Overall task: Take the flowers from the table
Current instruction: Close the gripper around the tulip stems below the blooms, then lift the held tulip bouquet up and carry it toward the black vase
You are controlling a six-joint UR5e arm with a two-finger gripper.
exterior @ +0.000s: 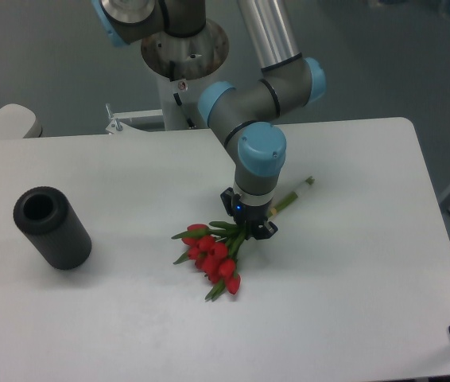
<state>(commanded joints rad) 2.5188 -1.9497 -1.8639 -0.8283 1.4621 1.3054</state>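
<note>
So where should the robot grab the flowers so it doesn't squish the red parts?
Best on the green stems, not the red heads. The flowers lie flat on the table, stems pointing up and right toward the pale stem end. The stems are a narrow, firm bundle, so the tool should come straight down from above and close across them, just where it sits now.

There is just one camera. It sits high up in front of the desk (pixel 352 318) and looks down at a slant, toward the robot arm (pixel 261 95) at the far side. It is near enough that the white desk fills most of the frame, with its left and bottom edges cut off. The arm's base sits at the top middle. Grey floor shows along the top and down the right side.
</note>
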